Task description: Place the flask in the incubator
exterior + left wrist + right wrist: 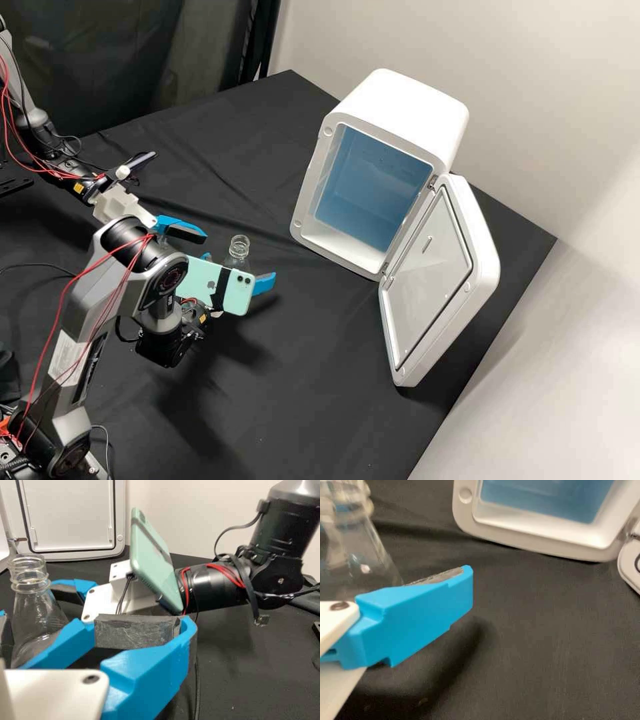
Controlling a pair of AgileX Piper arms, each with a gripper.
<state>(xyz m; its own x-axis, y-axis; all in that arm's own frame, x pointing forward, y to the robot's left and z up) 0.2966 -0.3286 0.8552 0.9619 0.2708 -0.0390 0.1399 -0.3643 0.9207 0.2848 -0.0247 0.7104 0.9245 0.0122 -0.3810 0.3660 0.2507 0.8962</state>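
Black bench (300,373) holds the flask (239,253) upright at eight o'clock from the open incubator (400,107), between the parted fingers of my right gripper (248,268), left gripper (199,241) gaping empty nearby; I fear an off-centre squeeze tips it.

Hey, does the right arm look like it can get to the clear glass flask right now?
Probably yes. The clear glass flask stands upright right beside the right gripper, with nothing between them. The left gripper is close to the flask too, so the two arms may crowd each other.
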